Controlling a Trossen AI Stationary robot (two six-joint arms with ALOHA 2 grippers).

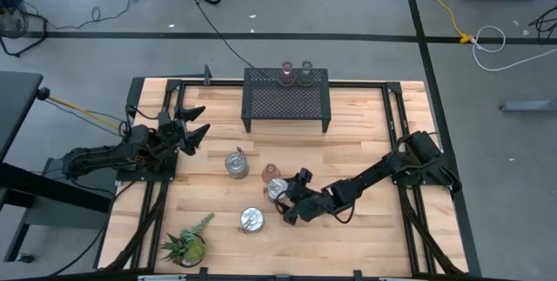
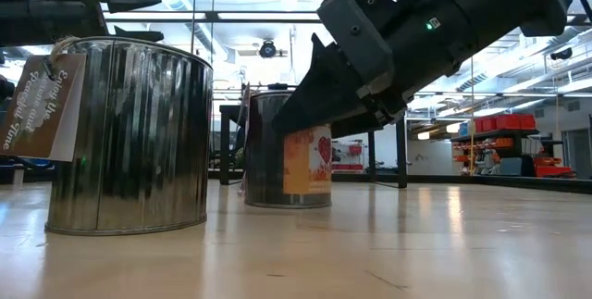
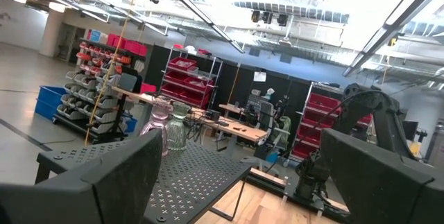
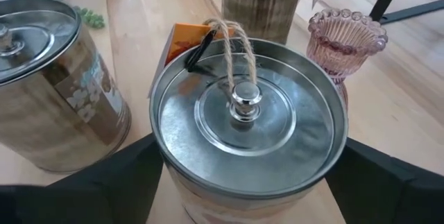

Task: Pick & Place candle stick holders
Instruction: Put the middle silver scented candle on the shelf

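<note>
My right jaws (image 1: 280,201) stood spread wide around the middle silvery tin (image 4: 248,120) on the tabletop (image 1: 365,229), one finger on each side, not yet closed. A pink ribbed cup (image 4: 346,38) stood just beside it. Two tinted cups (image 1: 296,74) sat on the black mesh rack (image 1: 286,101). My left jaws (image 1: 193,124) hung open near the rack, holding nothing.

Three silvery lidded holders (image 1: 236,163) (upright) mid-table.
</note>
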